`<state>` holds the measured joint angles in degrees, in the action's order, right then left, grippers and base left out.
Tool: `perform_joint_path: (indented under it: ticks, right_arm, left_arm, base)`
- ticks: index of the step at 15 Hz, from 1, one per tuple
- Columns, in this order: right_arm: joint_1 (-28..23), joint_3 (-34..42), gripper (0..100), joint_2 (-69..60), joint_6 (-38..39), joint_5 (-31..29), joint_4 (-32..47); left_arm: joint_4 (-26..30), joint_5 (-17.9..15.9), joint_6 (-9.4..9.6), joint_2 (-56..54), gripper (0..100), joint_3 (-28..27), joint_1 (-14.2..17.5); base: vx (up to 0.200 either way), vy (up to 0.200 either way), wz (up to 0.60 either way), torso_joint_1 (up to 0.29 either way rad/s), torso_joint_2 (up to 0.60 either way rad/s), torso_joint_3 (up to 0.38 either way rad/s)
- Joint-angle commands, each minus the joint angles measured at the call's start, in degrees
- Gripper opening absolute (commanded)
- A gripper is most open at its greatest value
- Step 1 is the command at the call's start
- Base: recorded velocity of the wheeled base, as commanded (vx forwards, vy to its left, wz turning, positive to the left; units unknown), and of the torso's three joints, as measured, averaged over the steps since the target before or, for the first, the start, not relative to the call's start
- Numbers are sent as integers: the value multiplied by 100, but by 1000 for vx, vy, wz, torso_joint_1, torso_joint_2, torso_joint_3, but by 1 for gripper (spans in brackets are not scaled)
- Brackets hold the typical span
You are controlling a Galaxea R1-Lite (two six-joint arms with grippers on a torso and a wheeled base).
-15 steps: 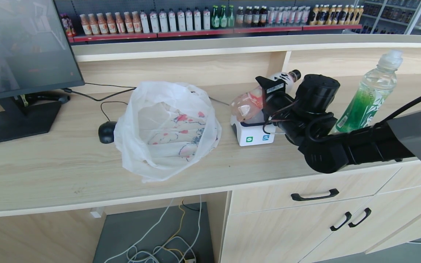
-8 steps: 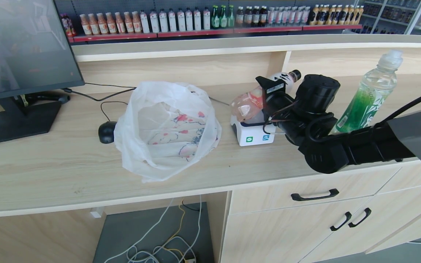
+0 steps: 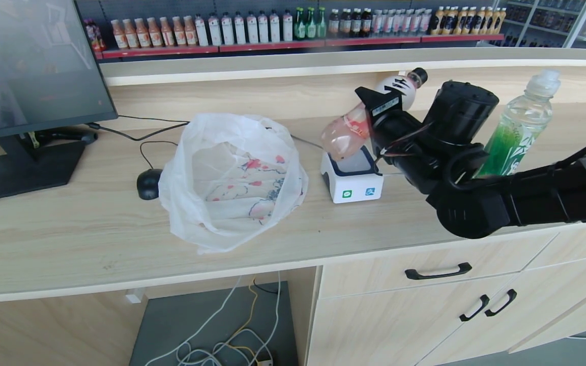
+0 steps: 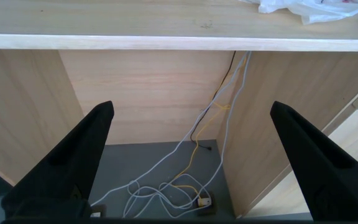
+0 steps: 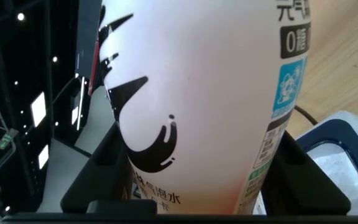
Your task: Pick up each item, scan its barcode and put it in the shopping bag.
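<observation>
Monitor (image 3: 28,66) at far left of surface (image 3: 94,229), on black stand (image 3: 23,168). Black mouse (image 3: 148,184) on surface, right of stand. Rear shelf (image 3: 272,48) carries row of drink bottles. Below surface: drawer handle (image 3: 438,272), loose cables (image 3: 211,340) on floor.

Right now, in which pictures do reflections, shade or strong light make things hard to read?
Head view: the dark monitor shows faint reflections; the counter is evenly lit. Left wrist view: under the counter lies shade, and the left gripper shows as black shapes. Right wrist view: the bottle is brightly lit, beside a dark area with small light spots.
</observation>
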<state>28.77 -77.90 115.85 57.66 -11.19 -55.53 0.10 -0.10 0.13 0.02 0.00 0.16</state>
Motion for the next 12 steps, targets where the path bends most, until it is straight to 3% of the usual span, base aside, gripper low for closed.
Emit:
perform_joint_path:
  ticks: [1, 7, 9, 12]
  right_arm:
    - [146, 240, 0, -273, -247, -6, -72]
    - [788, 1066, 0, -519, -2523, -428, -1320]
    - [850, 1875, 0, -519, -3859, 64, -2234]
    - [841, 2226, 0, -502, -4914, 416, -2867]
  left_arm:
    - [-1, 1, 4, 6, 100, 0, 2]
    - [-1, 1, 4, -2, 100, 0, 2]
    - [-1, 1, -5, 6, 100, 0, 2]
    - [-1, 1, -5, -2, 100, 0, 2]
  base:
    - [0, 0, 0, 0, 0, 0]
    - [0, 0, 0, 0, 0, 0]
    - [0, 0, 0, 0, 0, 0]
    - [0, 0, 0, 0, 0, 0]
